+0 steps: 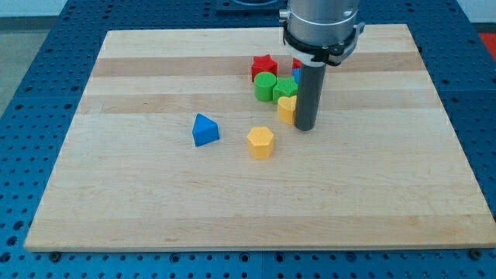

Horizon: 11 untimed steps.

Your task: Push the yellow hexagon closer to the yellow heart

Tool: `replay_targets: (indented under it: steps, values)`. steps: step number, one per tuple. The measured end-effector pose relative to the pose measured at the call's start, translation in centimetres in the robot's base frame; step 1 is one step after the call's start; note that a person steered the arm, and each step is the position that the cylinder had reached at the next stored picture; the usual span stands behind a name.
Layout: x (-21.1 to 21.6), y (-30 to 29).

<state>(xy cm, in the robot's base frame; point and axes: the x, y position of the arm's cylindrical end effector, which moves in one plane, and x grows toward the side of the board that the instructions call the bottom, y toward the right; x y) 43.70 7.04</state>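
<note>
Yellow hexagon (261,142) sits alone on the wooden tabletop (155,201), down-left of the yellow heart (286,108) — my tip (304,127), a bare rod with no claw, touches the heart's right side, so careless travel could shove the heart away.

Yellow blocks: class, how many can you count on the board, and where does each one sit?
2. The yellow hexagon sits alone near the board's middle. The yellow heart lies up and to the view's right, partly hidden behind my tip, just below the green blocks. Others may be hidden.
</note>
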Motion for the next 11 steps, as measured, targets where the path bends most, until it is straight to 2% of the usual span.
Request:
replay_targets:
  steps: [2, 5, 6, 8, 9, 11]
  values:
    - [0.1, -0.3]
    - [7.6, -0.8]
    - [9.6, -3.1]
    - [7.4, -9.6]
    - [6.1, -9.7]
    - [5.8, -5.4]
